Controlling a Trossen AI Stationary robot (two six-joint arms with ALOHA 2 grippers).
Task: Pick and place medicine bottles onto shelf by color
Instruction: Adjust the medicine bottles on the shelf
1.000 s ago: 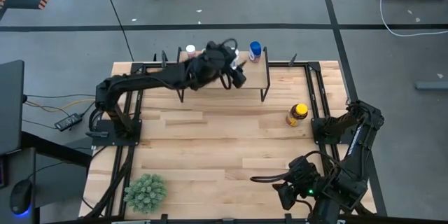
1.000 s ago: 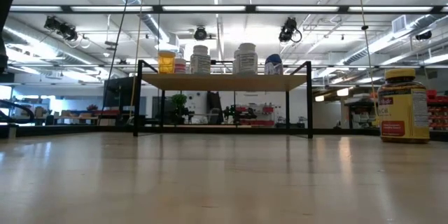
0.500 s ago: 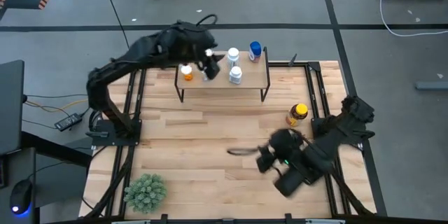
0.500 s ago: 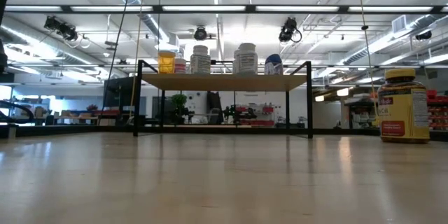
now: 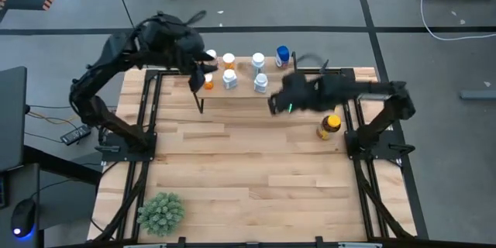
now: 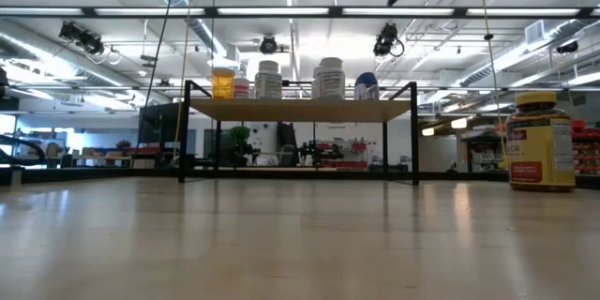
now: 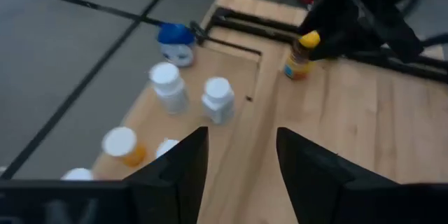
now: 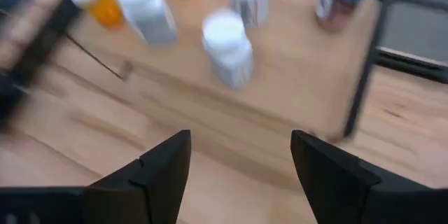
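Note:
The shelf stands at the table's far edge and bears several bottles upright on their bases: white ones, orange ones, a pinkish one and a blue one. They also show in the low view. The dark amber, yellow-capped bottle stands on the table to the right of the shelf. My left gripper is open and empty above the shelf's left end. My right gripper is open and empty above the shelf's near right part, looking down on a white bottle.
A green spiky plant stands at the table's near left corner. Black frame rails run along the left and right sides. The wide middle of the tabletop is bare wood.
My right gripper has swung from the table's near right corner toward the far edge, up to the shelf's right part. My left gripper has drawn back from over the shelf's middle toward its left end. The bottles on the shelf have stayed where they were.

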